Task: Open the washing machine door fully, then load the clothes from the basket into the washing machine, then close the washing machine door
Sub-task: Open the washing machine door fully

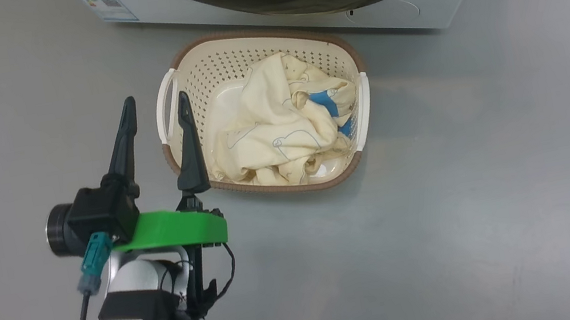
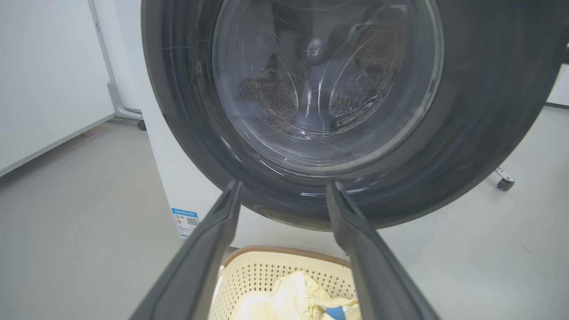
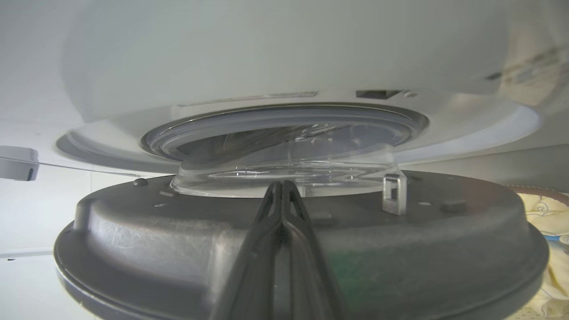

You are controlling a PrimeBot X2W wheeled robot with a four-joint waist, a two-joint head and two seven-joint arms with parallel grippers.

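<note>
Head view: left gripper [image 1: 155, 98] hovers spread, empty, beside basket [image 1: 263, 31]; right gripper [image 3: 281, 184] fully closed.

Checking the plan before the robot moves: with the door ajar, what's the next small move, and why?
Probably push the washing machine door wider with the shut right gripper, which points at its inner face. The glass window sits just outside the washing machine opening, too close for loading the clothes from the basket; the open left gripper can wait.
</note>
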